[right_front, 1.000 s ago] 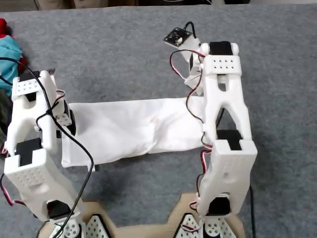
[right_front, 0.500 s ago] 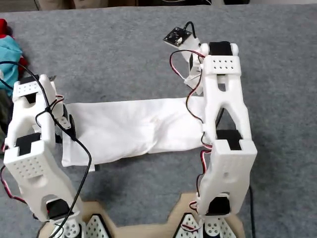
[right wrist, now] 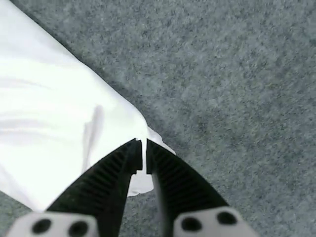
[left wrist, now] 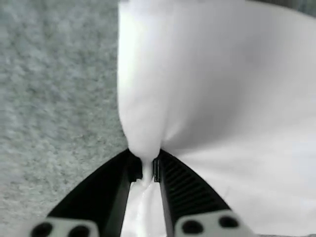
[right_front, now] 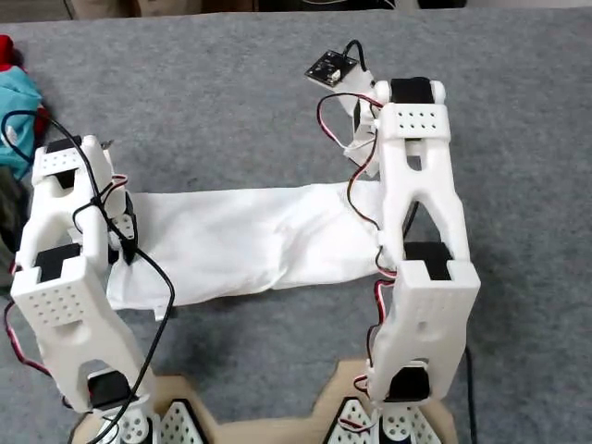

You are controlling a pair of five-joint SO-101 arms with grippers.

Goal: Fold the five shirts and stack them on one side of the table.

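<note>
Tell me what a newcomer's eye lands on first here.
A long white shirt lies stretched across the middle of the grey table, between the two arms. The left arm has its jaws shut on one end, and the right arm pinches a corner of the other end. A heap of coloured clothes sits at the table's far left edge.

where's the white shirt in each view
High view: the white shirt lies across the middle, between the two arms.
Left wrist view: its edge is pinched in the left gripper, with cloth spreading beyond.
Right wrist view: its corner sits at the right gripper's tips.
Shared landmark: the grey table under it.
</note>
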